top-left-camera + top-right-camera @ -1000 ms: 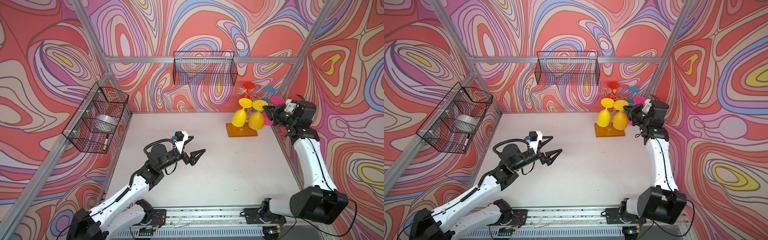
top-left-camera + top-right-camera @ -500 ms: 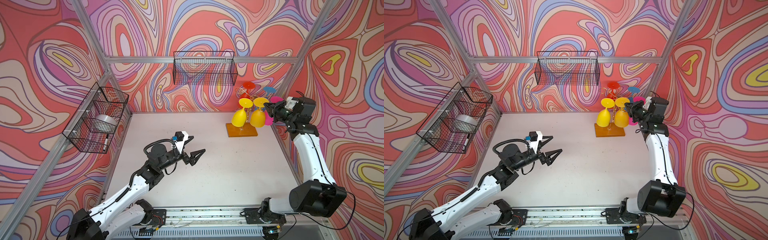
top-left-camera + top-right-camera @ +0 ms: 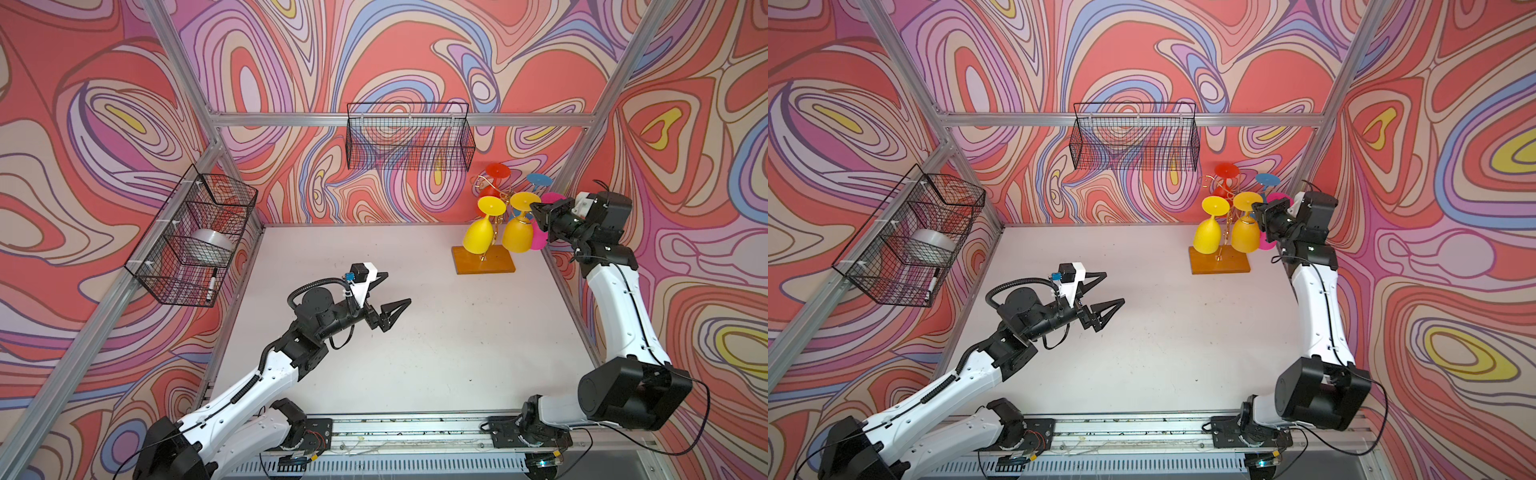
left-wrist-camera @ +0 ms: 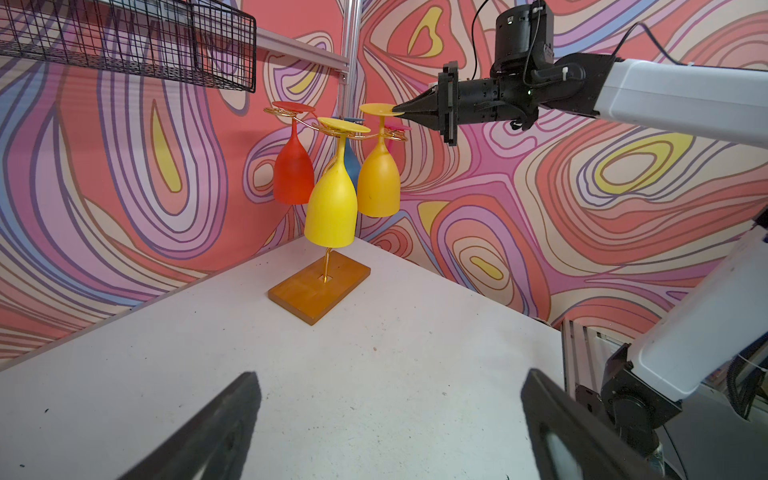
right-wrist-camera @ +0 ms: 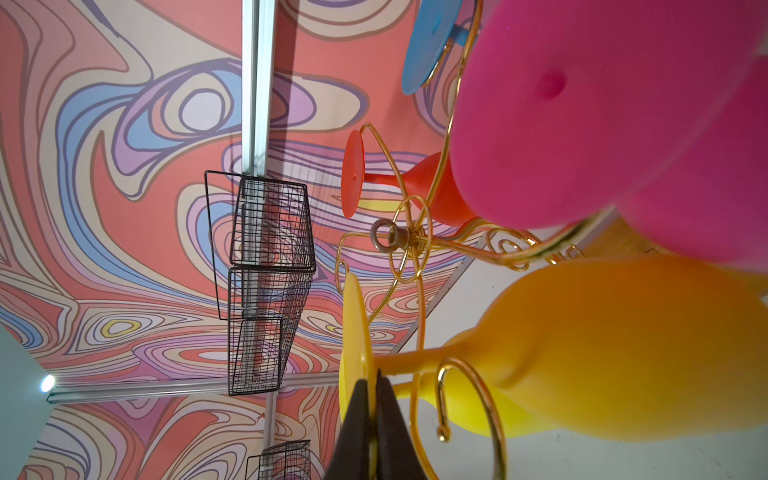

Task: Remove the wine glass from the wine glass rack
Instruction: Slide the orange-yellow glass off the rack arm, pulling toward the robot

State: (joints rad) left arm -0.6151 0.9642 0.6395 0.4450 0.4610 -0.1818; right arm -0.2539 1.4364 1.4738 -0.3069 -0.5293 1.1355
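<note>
The wine glass rack [image 3: 484, 262] [image 3: 1220, 262] [image 4: 320, 286] stands at the back right, a gold wire stand on an amber base. Several coloured glasses hang upside down from it. My right gripper [image 3: 534, 206] [image 3: 1256, 205] [image 4: 405, 113] [image 5: 370, 386] is at the rack's top, shut on the rim of the round foot of the orange-yellow wine glass [image 3: 517, 237] [image 3: 1246, 237] [image 4: 378, 183] [image 5: 623, 345]. That glass is lifted, its foot clear above its wire arm. My left gripper [image 3: 397, 287] [image 3: 1113, 287] [image 4: 390, 374] hovers open and empty over the mid table, pointing at the rack.
On the rack, a yellow glass [image 3: 478, 239], a red glass [image 4: 293, 174], a blue one [image 5: 432, 37] and a pink one [image 5: 582, 124] crowd round the held glass. Black mesh baskets hang on the back wall [image 3: 409, 141] and left wall [image 3: 195, 237].
My right gripper has moved only a little, at the top of the rack. The left arm has not moved.
</note>
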